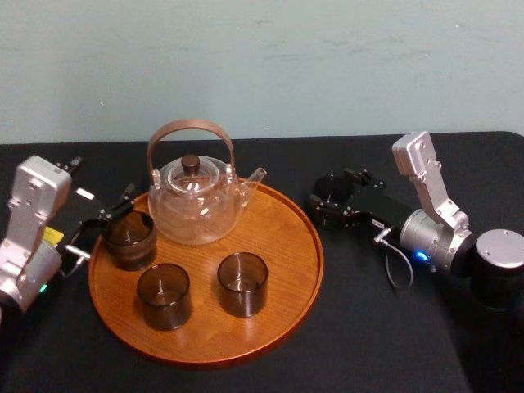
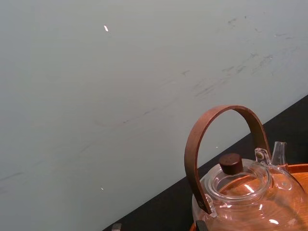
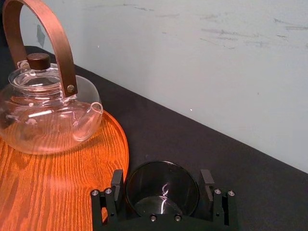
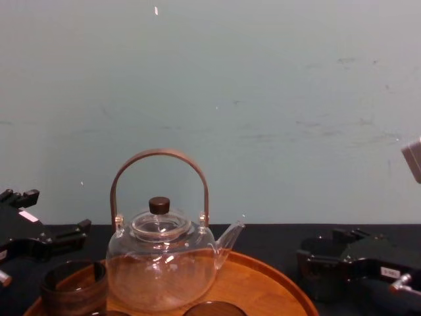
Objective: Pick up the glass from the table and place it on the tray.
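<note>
A dark smoky glass (image 1: pixel 334 190) stands on the black table (image 1: pixel 385 336) just right of the round wooden tray (image 1: pixel 282 262). My right gripper (image 1: pixel 332 199) is open, with one finger on each side of this glass (image 3: pixel 162 186); the fingers (image 3: pixel 117 182) stand close to its wall. In the chest view the same glass (image 4: pixel 321 264) shows low at the right, inside the right gripper (image 4: pixel 323 258). My left gripper (image 1: pixel 102 223) is open at the tray's left edge, beside another dark glass (image 1: pixel 129 237).
A clear glass teapot (image 1: pixel 196 201) with a brown hoop handle sits at the back of the tray. Two more dark glasses (image 1: pixel 164 295) (image 1: pixel 242 282) stand at the tray's front. The tray's back-right part is bare wood. A pale wall rises behind the table.
</note>
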### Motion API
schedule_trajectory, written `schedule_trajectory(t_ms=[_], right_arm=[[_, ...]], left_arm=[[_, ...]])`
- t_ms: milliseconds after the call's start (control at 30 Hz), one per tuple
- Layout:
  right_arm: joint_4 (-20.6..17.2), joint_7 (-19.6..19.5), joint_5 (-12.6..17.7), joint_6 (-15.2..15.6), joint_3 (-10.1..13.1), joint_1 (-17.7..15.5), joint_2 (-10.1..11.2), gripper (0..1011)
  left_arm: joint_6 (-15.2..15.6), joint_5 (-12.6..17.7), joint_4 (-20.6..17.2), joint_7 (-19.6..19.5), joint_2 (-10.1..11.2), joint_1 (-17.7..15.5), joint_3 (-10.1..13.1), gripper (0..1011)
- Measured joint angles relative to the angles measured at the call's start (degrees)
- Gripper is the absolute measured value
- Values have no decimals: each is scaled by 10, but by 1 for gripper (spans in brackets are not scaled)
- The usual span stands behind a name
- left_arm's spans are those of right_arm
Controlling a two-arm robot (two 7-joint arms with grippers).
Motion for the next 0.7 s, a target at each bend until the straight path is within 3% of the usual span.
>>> schedule_trajectory(t_ms=[267, 700], right_arm=[[0, 0, 0, 0, 0, 0, 0, 902], [0, -1, 0, 0, 1, 0, 1, 899]], left_arm=[[0, 0, 0, 0, 0, 0, 0, 1001], [0, 0, 0, 0, 0, 0, 0, 1002]])
